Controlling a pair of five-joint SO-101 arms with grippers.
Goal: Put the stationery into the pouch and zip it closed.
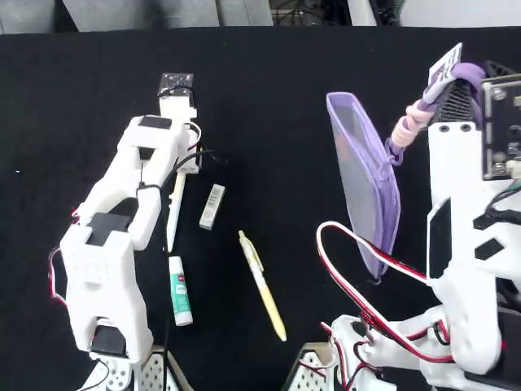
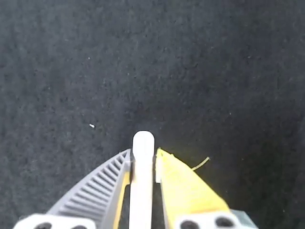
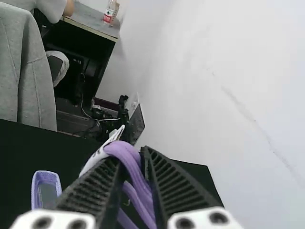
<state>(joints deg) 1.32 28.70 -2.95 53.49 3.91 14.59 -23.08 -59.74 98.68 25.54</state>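
Stationery lay loose on the black bench [image 1: 277, 98] beside the left arm: a yellow pen [image 1: 262, 285], a glue stick [image 1: 180, 291] and a small labelled block [image 1: 212, 206], their print too small for us to read. The left fingers [image 2: 181, 191] were clamped on a white pen [image 2: 142, 181]. The right fingers [image 3: 167, 186] gripped the strap [image 3: 126, 157] of the purple pouch [image 1: 364, 183], which stood tilted on edge, apart from the yellow pen.

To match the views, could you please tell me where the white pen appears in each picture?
High view: the white pen left of centre, partly under the left arm.
Left wrist view: the white pen clamped in the left pincer, rounded end poking past.
Right wrist view: the right pincer grips the purple strap, wall behind.
Shared landmark: the black table.
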